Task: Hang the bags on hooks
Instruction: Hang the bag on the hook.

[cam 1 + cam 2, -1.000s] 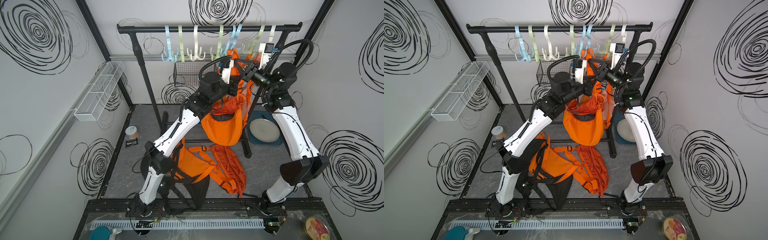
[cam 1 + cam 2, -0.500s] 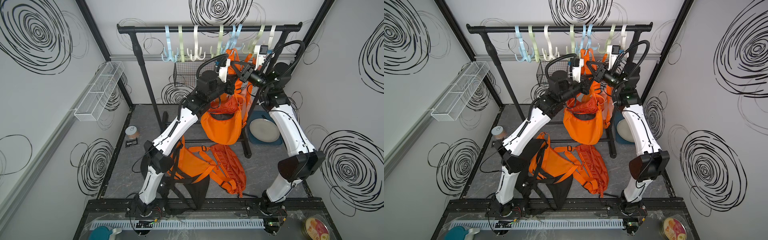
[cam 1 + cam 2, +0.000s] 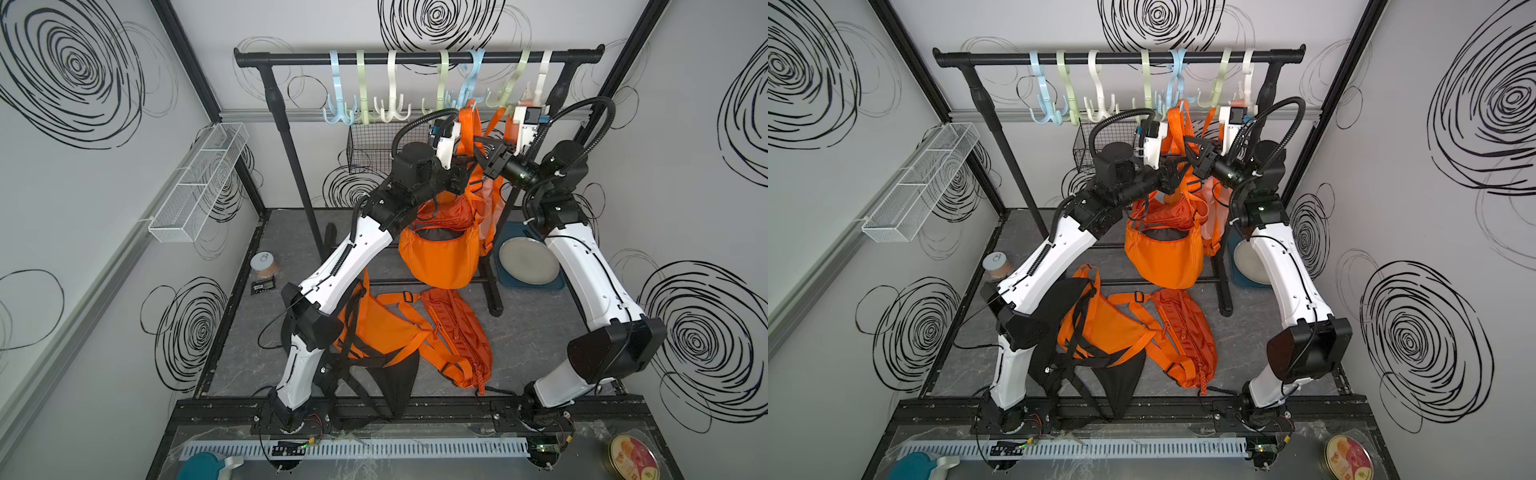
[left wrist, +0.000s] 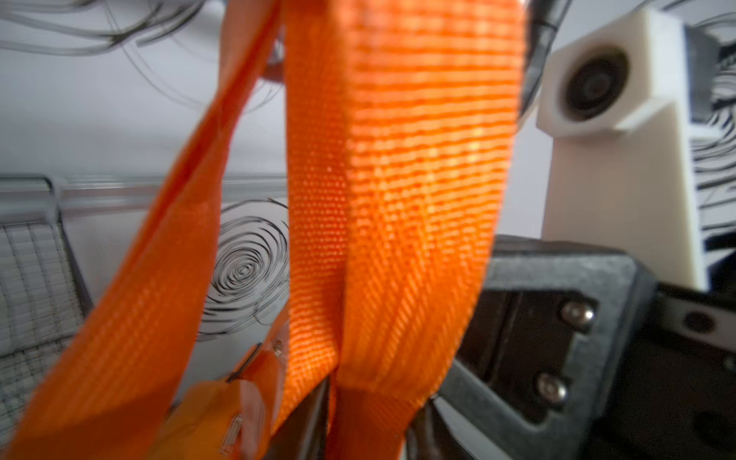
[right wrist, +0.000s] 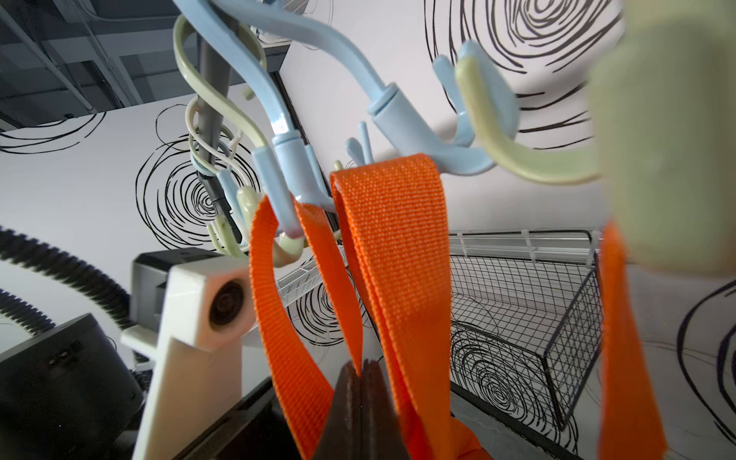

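Bag (image 3: 440,257), orange, hangs at the centre of both top views beneath the black rail (image 3: 415,58), above two more orange bags (image 3: 415,332) lying on the grey surface. Its strap (image 5: 271,286) loops over a pale blue hook (image 5: 278,191) at the upper centre of the right wrist view. The right gripper (image 5: 360,372) pinches that strap, jaws together. The left gripper (image 3: 464,176) sits just beside it; its jaws are partly open, though I cannot tell whether they are moving.

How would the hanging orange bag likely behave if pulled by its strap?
Probably floppy: the orange bag sags into a soft pouch under its strap. Likely light, since a thin blue hook carries it. The woven strap looks grippy; the right gripper pinches it flat.
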Motion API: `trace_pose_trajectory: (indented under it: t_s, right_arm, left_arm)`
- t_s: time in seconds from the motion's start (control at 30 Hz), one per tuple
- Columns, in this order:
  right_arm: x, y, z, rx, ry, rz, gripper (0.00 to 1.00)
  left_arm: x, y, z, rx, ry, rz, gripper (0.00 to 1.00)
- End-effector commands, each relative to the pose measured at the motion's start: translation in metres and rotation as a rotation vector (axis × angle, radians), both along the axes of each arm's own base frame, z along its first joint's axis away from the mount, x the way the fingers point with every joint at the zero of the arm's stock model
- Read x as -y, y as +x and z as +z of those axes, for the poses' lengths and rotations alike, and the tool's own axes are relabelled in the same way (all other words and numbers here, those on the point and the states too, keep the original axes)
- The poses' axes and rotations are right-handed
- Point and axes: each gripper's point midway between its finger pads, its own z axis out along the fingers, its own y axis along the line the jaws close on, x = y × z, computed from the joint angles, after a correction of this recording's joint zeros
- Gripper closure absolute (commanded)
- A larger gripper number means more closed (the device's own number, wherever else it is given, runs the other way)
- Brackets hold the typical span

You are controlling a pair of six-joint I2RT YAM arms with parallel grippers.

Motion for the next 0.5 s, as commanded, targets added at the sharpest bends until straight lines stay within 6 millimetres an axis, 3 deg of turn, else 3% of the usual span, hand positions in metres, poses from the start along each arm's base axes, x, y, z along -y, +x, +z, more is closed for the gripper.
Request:
trace_pose_trajectory:
  t_s: [0.0,0.17,0.33,0.47]
  right_arm:
    - [0.017,-0.005,0.003,0.020,0.004,-0.043,1.00]
    - [0.038,-0.004,-0.001,0.003,0.014,-0.091,1.00]
    - [0.056,-0.007,0.000,0.000,0.012,-0.161,1.00]
    - [0.066,-0.011,0.002,-0.003,0.018,-0.199,1.00]
  left_arm:
    - [-0.020,-0.029,0.045,0.096,-0.023,-0.006,0.49]
    - [-0.026,-0.059,0.053,0.148,0.031,-0.004,0.21]
    - [-0.035,-0.077,0.047,0.158,0.112,0.012,0.09]
    - [-0.056,-0.082,0.043,0.172,0.140,0.071,0.02]
